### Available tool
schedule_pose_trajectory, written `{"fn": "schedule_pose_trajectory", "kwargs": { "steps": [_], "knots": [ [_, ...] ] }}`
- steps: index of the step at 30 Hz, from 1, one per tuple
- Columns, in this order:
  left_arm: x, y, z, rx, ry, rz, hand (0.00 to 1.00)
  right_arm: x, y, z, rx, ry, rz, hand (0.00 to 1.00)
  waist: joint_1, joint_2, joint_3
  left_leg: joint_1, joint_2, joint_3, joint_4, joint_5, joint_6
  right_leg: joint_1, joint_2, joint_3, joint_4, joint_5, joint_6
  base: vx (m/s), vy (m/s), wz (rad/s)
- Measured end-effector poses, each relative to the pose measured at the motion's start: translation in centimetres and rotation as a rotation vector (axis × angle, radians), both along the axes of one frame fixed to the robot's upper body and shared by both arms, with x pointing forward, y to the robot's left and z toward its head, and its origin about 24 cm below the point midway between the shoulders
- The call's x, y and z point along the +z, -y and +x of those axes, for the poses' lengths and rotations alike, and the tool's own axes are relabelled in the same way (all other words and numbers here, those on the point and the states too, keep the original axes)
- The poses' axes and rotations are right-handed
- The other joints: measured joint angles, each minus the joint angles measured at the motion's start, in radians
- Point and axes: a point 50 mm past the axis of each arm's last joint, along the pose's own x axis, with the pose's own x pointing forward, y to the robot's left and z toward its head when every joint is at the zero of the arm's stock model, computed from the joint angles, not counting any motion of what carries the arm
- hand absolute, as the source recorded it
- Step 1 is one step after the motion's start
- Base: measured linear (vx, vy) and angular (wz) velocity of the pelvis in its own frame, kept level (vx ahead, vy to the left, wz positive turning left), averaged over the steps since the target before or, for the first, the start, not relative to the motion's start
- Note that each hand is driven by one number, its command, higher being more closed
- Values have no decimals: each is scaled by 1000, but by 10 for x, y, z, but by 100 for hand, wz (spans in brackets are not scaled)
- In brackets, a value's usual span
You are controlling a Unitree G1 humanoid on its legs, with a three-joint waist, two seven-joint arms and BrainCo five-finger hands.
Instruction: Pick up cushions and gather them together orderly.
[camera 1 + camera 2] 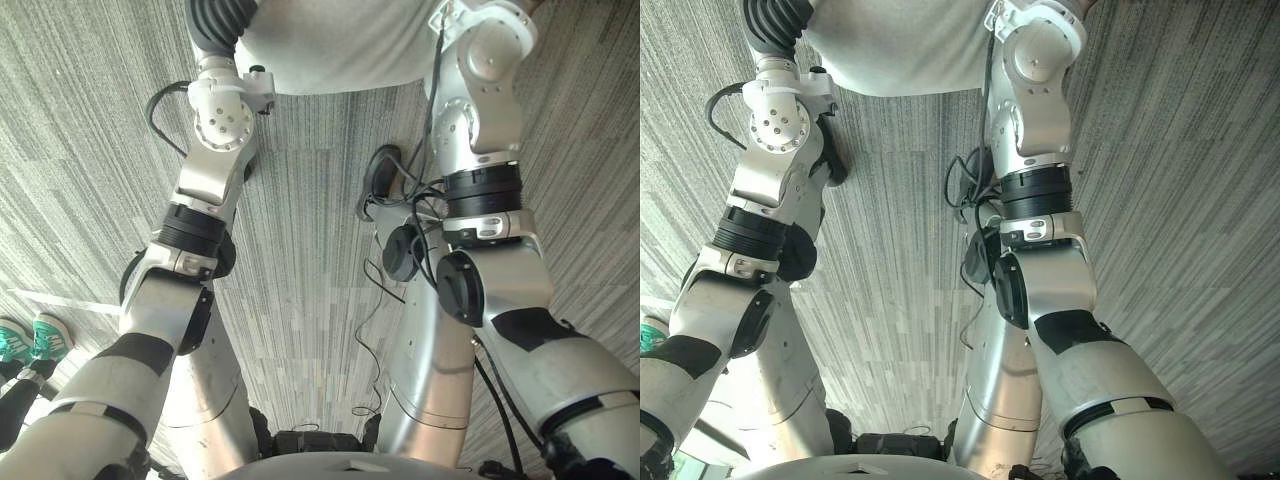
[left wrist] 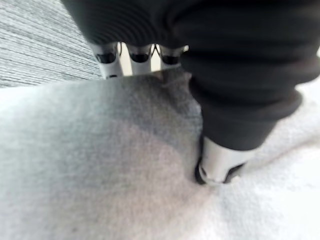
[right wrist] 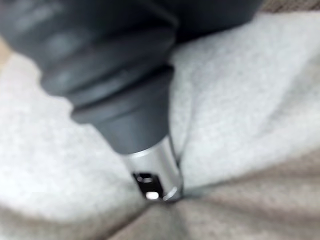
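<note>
A light grey cushion (image 1: 340,45) is held at the far end of both arms, above the carpet. My left hand (image 2: 217,162) grips one side of it: its fingers (image 2: 140,55) hook over the cushion's (image 2: 100,165) edge and its thumb digs into the cloth. My right hand (image 3: 155,170) is on the other side, where its thumb presses a deep fold into the cushion (image 3: 250,100); its fingers are hidden behind the cloth. In the left eye view the left hand's dark cover (image 1: 215,25) meets the cushion's left edge.
Grey striped carpet (image 1: 300,300) covers the floor below the arms. A person's teal shoes (image 1: 30,340) stand at the left edge.
</note>
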Motion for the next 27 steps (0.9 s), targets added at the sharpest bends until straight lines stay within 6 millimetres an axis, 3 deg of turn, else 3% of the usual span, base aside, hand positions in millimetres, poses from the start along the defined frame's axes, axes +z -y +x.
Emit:
{"fn": "schedule_pose_trajectory", "kwargs": {
  "steps": [4, 8, 10, 11, 12, 15, 19, 21, 27],
  "knots": [
    [-9, -6, 1, 17, -24, 0, 100, -20, -5, -5, 32, 12, 15, 100, -15, 1, -2, 47, 6, 4, -8, 7, 0, 42, 3, 0, -3, 2, -1, -5, -37, -2],
    [-35, -15, -6, 22, -63, -14, 100, -49, -13, -13, 60, 13, -33, 100, -25, 0, -6, 194, 15, 2, -81, 14, -15, 193, 22, -16, -84, 15, -7, 1, -36, -9],
    [-46, -19, -17, 23, -50, -32, 100, -64, -17, -26, 76, 56, -65, 100, -34, 0, -14, 319, 15, 9, -151, 15, -23, 320, 32, -28, -162, 24, -1, 7, -27, -6],
    [-51, -19, -20, 29, -50, -36, 100, -70, -17, -28, 80, 59, -73, 100, -33, -1, -44, 326, 15, 9, -167, 15, -24, 331, 35, -31, -181, 28, -3, 12, -14, -10],
    [-58, -19, -27, 38, -43, -39, 100, -81, -16, -33, 84, 65, -86, 100, -35, -1, -112, 330, 14, 13, -197, 19, -29, 336, 38, -37, -216, 35, -10, 30, 3, -6],
    [-57, -19, -43, 45, 22, -44, 100, -92, -11, -45, 95, 101, -108, 100, -38, -1, -122, 449, 15, 29, -220, 24, -28, 462, 40, -39, -268, 54, -2, 72, -7, -6],
    [-78, -22, -62, 64, 18, -62, 100, -130, -11, -57, 137, 33, -143, 100, -42, -2, -143, 618, 14, 38, -236, -21, -34, 652, 39, -53, -337, 43, 14, 93, -6, -4],
    [-105, -27, -75, 78, -45, -66, 100, -166, -12, -71, 177, -54, -174, 100, -45, -6, -156, 744, 4, 41, -260, -48, -40, 791, 36, -58, -389, 35, 27, 117, 15, 10],
    [-172, -36, -102, 75, -270, -36, 100, -236, -6, -102, 232, -306, -223, 100, -37, -23, -216, 1027, -26, 67, -353, -76, -46, 1092, 28, -65, -536, 34, 43, 135, 34, 11]
  ]
}}
